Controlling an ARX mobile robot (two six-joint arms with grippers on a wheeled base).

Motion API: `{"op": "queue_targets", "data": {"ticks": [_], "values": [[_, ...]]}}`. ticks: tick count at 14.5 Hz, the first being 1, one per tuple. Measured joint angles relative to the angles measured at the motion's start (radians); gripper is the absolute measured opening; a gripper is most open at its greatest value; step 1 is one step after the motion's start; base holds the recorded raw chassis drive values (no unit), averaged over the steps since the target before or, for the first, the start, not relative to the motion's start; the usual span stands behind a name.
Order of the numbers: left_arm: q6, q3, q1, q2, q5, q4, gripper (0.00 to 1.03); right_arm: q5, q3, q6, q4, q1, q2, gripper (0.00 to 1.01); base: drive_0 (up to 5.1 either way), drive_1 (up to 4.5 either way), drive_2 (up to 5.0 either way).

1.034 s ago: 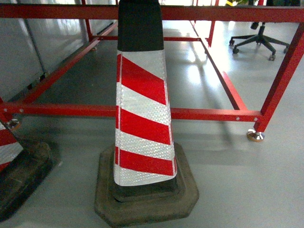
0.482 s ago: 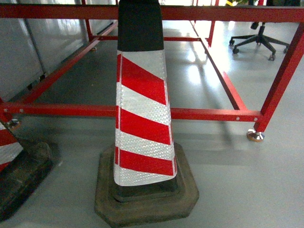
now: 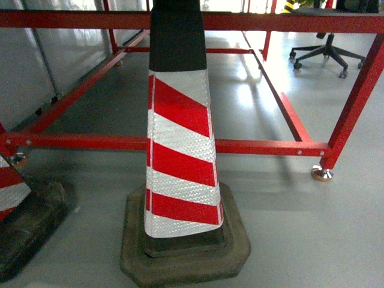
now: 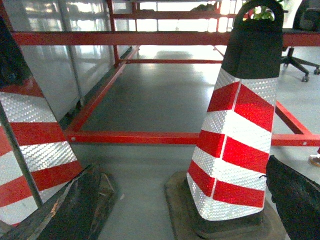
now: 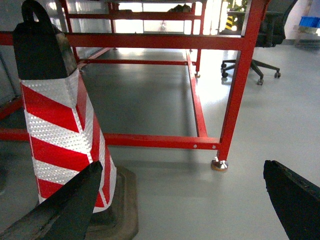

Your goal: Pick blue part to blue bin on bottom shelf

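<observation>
Head view: a striped traffic cone [image 3: 180, 150] fills the centre; red frame [image 3: 258, 146] behind it, office chair [image 3: 327, 51] at 1 o'clock. No blue part, blue bin or bottom shelf visible.

Left wrist view: my left gripper [image 4: 185, 200] spread open, holding nothing; cone between the fingers.

Right wrist view: my right gripper [image 5: 180, 200] open, empty; blue boxes [image 5: 308, 21] at 2 o'clock, far off.

Bearing to part: cannot tell; neither arm nearer.

Containers: contents not visible.

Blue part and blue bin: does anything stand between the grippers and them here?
Neither shows in any view. Directly ahead stand a striped traffic cone and a red frame behind it; a second cone is on the left. Both grippers are open and hold nothing.
</observation>
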Motion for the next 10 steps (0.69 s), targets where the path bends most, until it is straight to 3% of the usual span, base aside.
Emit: {"op": "queue_targets", "data": {"ticks": [10], "values": [[0.001, 0.0, 0.0, 0.0, 0.0, 0.002, 0.98, 0.0, 0.0, 0.0, 0.002, 0.0, 0.0, 0.98, 0.0, 0.0, 0.0]]}}
